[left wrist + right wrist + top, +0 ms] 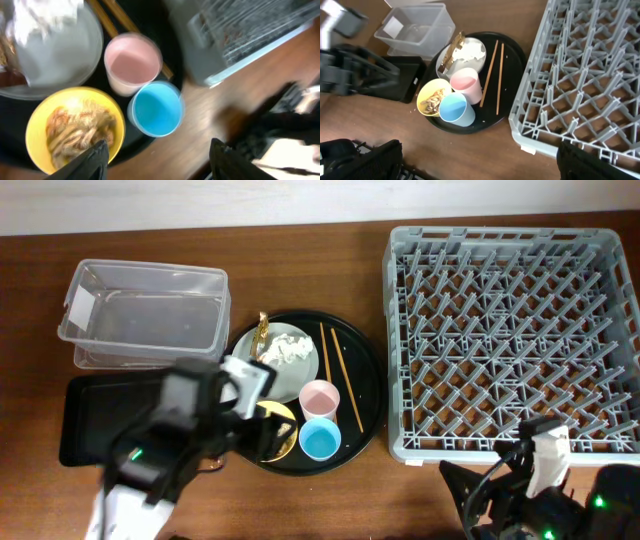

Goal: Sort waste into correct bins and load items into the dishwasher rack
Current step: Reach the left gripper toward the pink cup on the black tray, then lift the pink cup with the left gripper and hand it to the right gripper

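Note:
On the round black tray (pixel 370 395) lie a grey plate (pixel 300 375) with white tissue (pixel 287 350) and a gold wrapper strip (pixel 262 332), two chopsticks (pixel 345 375), a pink cup (pixel 319 397), a blue cup (pixel 320 439) and a yellow bowl (pixel 75 127) holding brownish food scraps (pixel 75 131). My left gripper (pixel 160 162) is open and empty above the bowl and the blue cup (pixel 156 107). My right gripper (pixel 480 162) is open and empty over the table, near the front left corner of the grey dishwasher rack (pixel 510 340).
The clear tub (pixel 145 315) stands at the back left. The shallow black rectangular tray (pixel 100 415) lies in front of it, partly under my left arm. The rack fills the right side, close to the round tray's right rim.

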